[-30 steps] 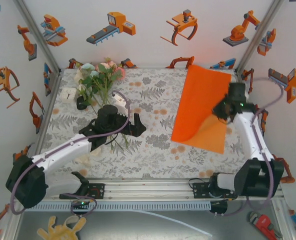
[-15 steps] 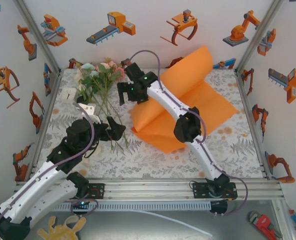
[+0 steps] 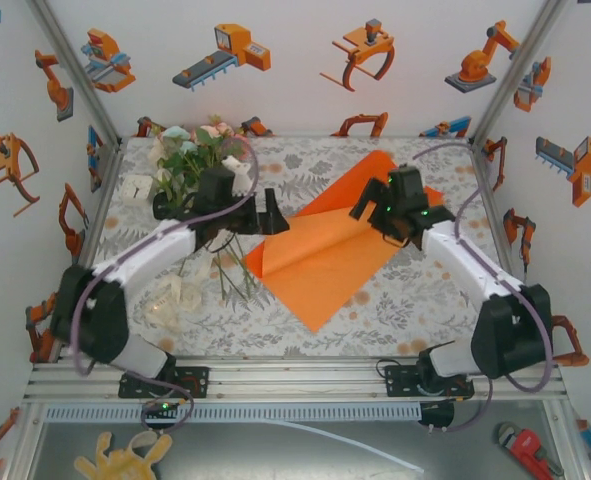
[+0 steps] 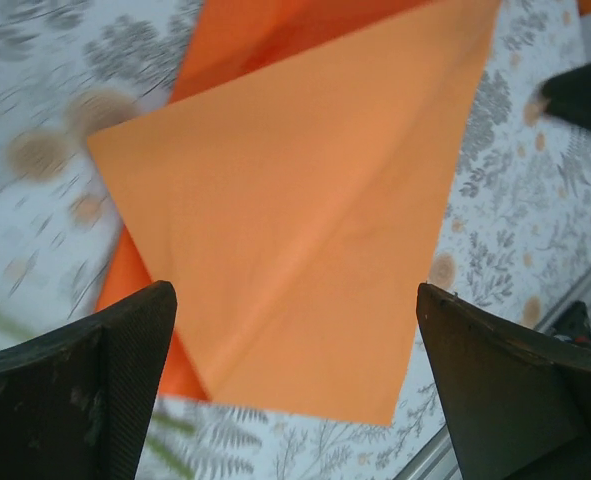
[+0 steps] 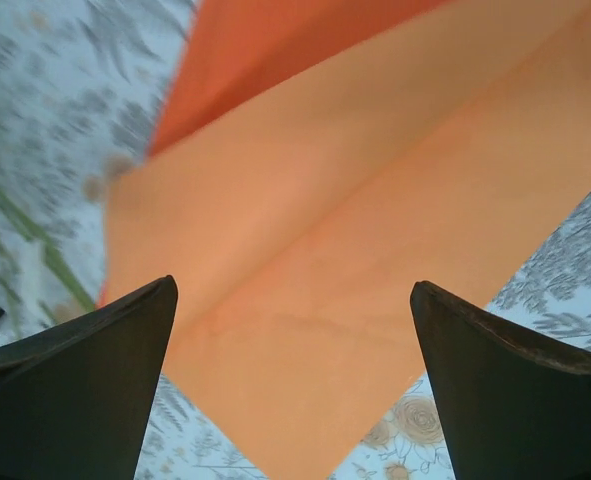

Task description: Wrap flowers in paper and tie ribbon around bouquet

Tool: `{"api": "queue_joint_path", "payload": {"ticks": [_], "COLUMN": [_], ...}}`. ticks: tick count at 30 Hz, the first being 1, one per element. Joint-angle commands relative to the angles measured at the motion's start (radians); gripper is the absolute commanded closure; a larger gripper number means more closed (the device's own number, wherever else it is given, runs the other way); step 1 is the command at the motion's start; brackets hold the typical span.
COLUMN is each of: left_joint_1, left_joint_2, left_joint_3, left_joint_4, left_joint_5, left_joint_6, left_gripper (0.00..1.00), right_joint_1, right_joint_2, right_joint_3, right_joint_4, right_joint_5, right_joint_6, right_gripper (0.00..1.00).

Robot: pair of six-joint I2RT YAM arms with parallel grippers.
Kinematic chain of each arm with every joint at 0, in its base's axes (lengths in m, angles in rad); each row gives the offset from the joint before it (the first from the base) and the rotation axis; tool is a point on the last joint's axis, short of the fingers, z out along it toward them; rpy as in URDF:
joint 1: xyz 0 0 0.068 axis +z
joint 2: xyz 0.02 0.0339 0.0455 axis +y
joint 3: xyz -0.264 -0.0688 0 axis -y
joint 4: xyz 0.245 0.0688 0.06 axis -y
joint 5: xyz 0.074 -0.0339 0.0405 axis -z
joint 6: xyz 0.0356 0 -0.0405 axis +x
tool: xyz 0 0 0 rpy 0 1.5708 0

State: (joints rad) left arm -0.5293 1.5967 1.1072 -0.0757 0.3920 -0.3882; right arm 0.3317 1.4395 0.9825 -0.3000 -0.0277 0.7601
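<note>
Left wrist camera: the paper (image 4: 305, 230) runs off the top edge, so I can't see its far corners. The left pincer (image 4: 293, 295) is cropped at the bottom, fingers cut short. A dark shape (image 4: 585, 95) is clipped by the right edge; can't tell what it is. The bench cloth (image 4: 35, 120) is smeared with blur.

Right wrist camera: the paper leaves top and right, and the right pincer (image 5: 293, 295) is cropped below. A green streak (image 5: 35, 245) is too blurred to name.

From above, my left arm (image 3: 155, 250) covers part of the stems of the flowers (image 3: 195, 155). A pale crumple (image 3: 170, 298) is too small to identify.
</note>
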Motion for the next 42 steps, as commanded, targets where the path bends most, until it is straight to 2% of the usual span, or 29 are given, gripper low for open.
{"api": "queue_joint_path", "payload": {"ticks": [1,4,6,9,10,13,14,18,23,25,27,29,30,36,38,39,42], "left_joint_1": [0.002,-0.003,-0.009,-0.008,-0.003,0.004,0.0,-0.006,0.014,0.017,0.02,0.02,0.015,0.005,0.007,0.007,0.006], "left_joint_2": [0.195,0.322,0.402,0.453,0.454,0.449,0.451,0.377,0.335,0.317,0.306,0.318,0.329,0.34,0.335,0.333,0.322], "left_joint_3": [0.147,0.247,0.348,0.408,0.41,0.384,0.385,0.286,0.231,0.205,0.174,0.173,0.175,0.165,0.167,0.17,0.168], "left_joint_4": [0.027,-0.031,-0.191,-0.293,-0.304,-0.289,-0.312,-0.286,-0.315,-0.299,-0.242,-0.216,-0.209,-0.166,-0.15,-0.143,-0.101], "left_joint_5": [0.283,0.318,0.224,0.059,0.064,0.189,0.197,0.037,-0.077,-0.054,0.065,0.155,0.181,0.217,0.227,0.236,0.24], "left_joint_6": [0.107,0.18,0.306,0.381,0.386,0.354,0.355,0.346,0.347,0.329,0.285,0.243,0.225,0.175,0.154,0.146,0.105], "left_gripper": [0.03,0.03,0.03,0.03,0.03,0.03,0.03,0.03,0.03,0.03,0.03,0.0,0.02,0.28,0.41,0.5,0.92], "right_joint_1": [0.015,0.015,0.015,0.015,0.015,0.015,0.015,0.016,0.015,0.015,0.015,0.016,0.015,0.016,0.016,0.016,0.016], "right_joint_2": [0.119,0.178,0.197,0.201,0.2,0.188,0.185,0.189,0.2,0.196,0.194,0.197,0.197,0.19,0.18,0.173,0.132], "right_joint_3": [-0.064,-0.052,-0.05,-0.072,-0.086,-0.122,-0.128,-0.122,-0.09,-0.091,-0.093,-0.092,-0.09,-0.079,-0.072,-0.071,-0.072], "right_joint_4": [0.183,0.212,0.225,0.241,0.246,0.249,0.251,0.249,0.222,0.222,0.224,0.22,0.218,0.202,0.192,0.191,0.167], "right_joint_5": [-0.077,-0.1,-0.102,-0.109,-0.108,-0.094,-0.094,-0.099,-0.106,-0.103,-0.1,-0.097,-0.097,-0.089,-0.081,-0.076,-0.068], "right_joint_6": [0.062,0.054,0.044,0.052,0.054,0.049,0.046,0.042,0.022,0.022,0.024,0.024,0.024,0.023,0.021,0.021,0.015], "right_gripper": [0.2,0.29,0.3,0.3,0.29,0.28,0.28,0.27,0.26,0.26,0.26,0.26,0.26,0.25,0.24,0.23,0.2]}}
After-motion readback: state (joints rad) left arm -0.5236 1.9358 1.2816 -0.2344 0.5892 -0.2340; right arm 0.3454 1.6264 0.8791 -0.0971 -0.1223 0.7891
